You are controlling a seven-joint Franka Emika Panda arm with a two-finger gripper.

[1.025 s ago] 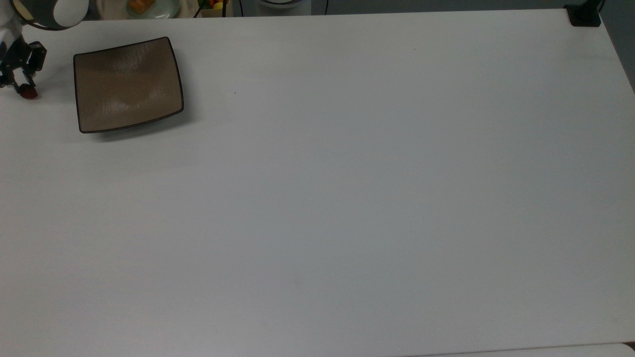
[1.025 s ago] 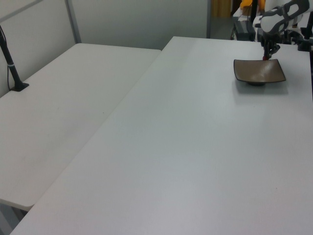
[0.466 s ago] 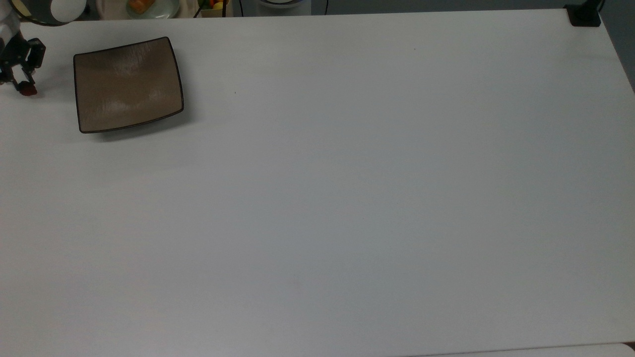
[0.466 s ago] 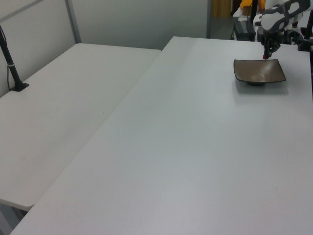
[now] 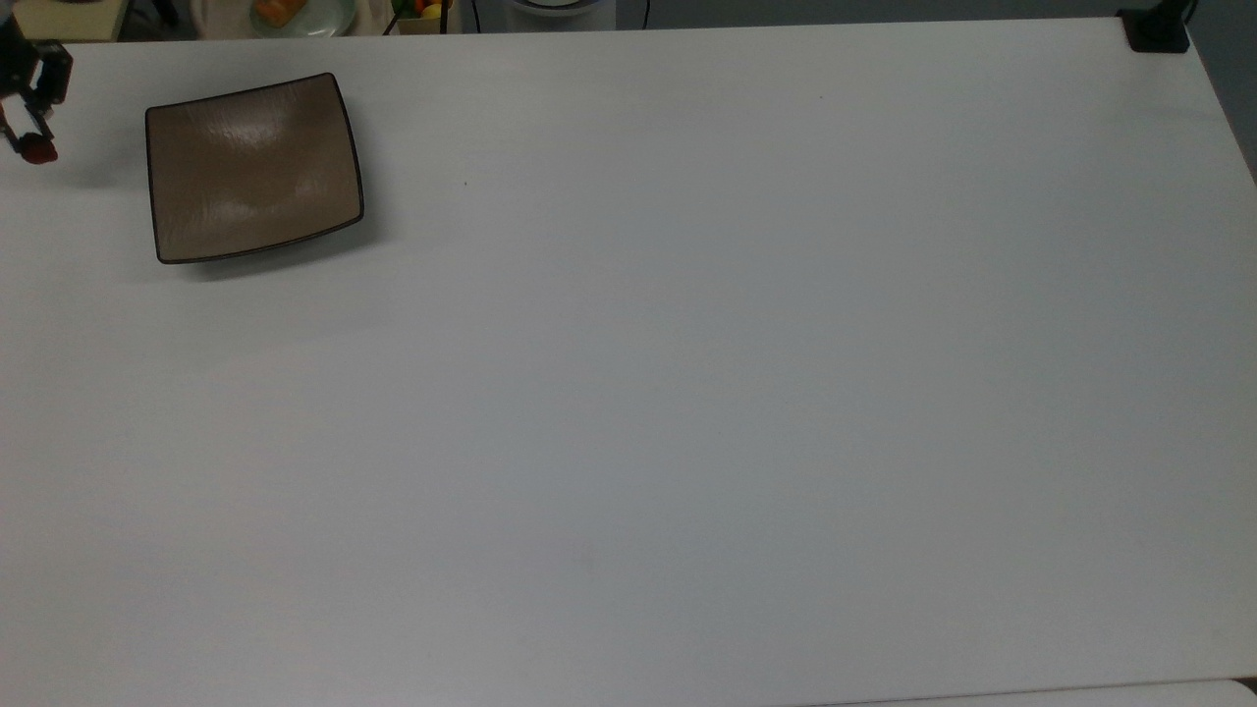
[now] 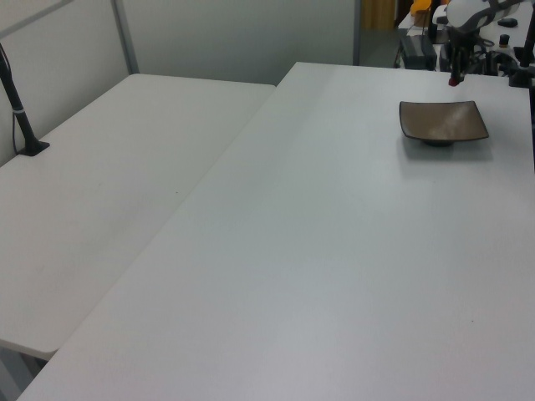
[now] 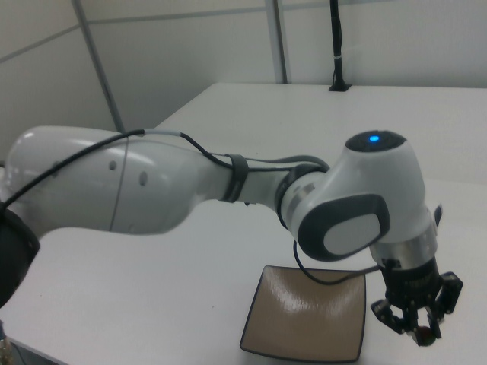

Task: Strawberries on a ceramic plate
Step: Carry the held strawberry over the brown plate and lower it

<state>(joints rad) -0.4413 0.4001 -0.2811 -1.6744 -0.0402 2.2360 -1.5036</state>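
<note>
Gripper (image 5: 34, 137) clamped on strawberry (image 5: 41, 150), apparently clear of table (image 5: 687, 393), though height hard to judge. Fruit hung beside ceramic plate (image 5: 253, 167), at the top view's left, not yet over it. Plate bare. Lifted, presumably, to clear upturned rim.

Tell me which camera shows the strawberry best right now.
The top view: the strawberry shows red against the white table, held in the gripper beside the plate. The left view gives a red speck; the right view, a glimpse.
</note>
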